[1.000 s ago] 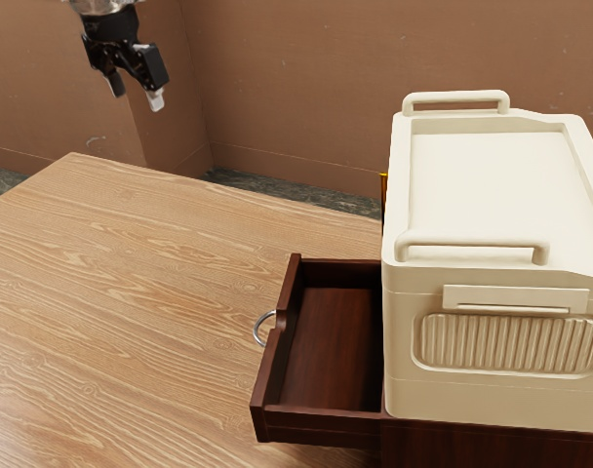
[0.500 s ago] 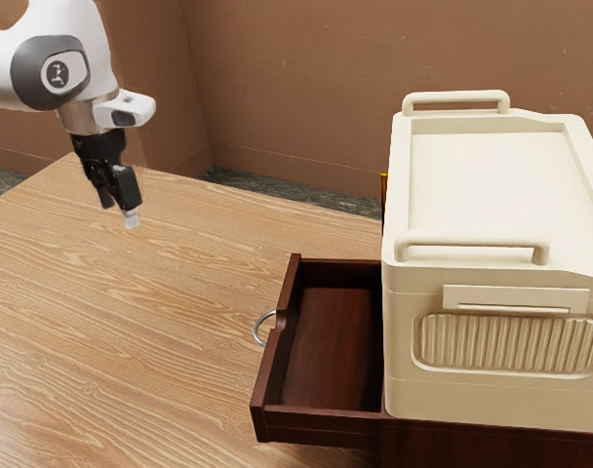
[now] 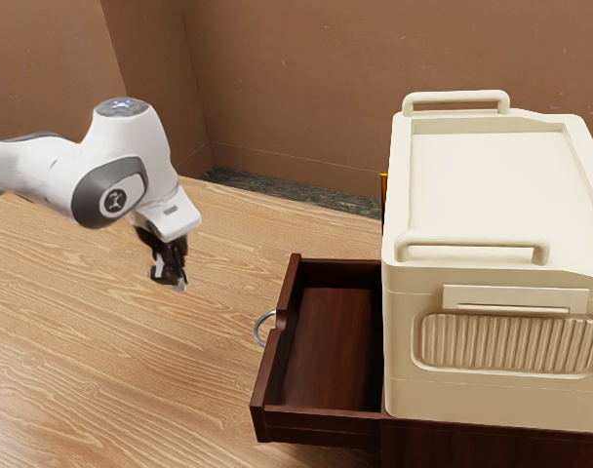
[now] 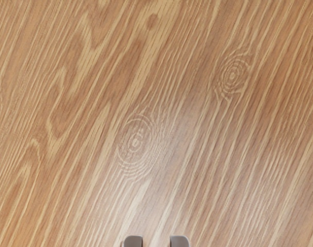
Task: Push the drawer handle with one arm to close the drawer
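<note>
Now the gripper point(image 3: 175, 282), its fingers apart with nothing between, has come lower and nearer the open drawer point(image 3: 326, 426); the handle point(image 3: 256, 330) sits untouched on the drawer's front, so pushing must probably wait.

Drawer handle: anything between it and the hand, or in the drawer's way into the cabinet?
Nothing visible stands between the hand and the handle, nor between the open drawer and the cabinet. The cream case sits on top of the cabinet, seemingly outside the drawer's path.
</note>
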Controlling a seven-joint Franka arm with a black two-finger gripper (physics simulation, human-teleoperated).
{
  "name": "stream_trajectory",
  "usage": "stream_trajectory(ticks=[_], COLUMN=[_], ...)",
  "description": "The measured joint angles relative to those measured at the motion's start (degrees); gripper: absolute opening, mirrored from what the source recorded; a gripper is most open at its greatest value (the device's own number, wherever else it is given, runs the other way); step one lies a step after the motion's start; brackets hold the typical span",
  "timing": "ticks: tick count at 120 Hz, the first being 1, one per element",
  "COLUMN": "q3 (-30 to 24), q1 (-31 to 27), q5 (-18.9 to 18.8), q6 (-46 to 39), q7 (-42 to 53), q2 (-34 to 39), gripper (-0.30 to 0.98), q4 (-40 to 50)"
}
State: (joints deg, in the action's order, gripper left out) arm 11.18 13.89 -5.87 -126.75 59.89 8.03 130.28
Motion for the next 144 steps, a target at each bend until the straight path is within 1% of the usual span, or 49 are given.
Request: stream_trajectory(ticks=[15, 23, 54, 84, 108, 144], q3=[-1.99, -3.83, -7.90, -11.54, -15.18, -18.30], q1=[-0.11, -0.16, -0.25, 0.01, -0.12, 0.11], q5=[4.97, 6.86, 9.88, 10.89, 11.05, 10.69], q6=[1.73, 2.31, 3.41, 4.91, 5.25, 5.47], q7=[1.83, 2.19, 1.60, 0.19, -0.65, -1.67], q2=[0.84, 1.21, -1.19, -1.32, -5.83, -11.83], gripper=[-0.07, -0.08, -0.09, -0.10, -0.10, -0.10], q4=[0.33, 0.46, 0.53, 0.42, -3.79, -10.78])
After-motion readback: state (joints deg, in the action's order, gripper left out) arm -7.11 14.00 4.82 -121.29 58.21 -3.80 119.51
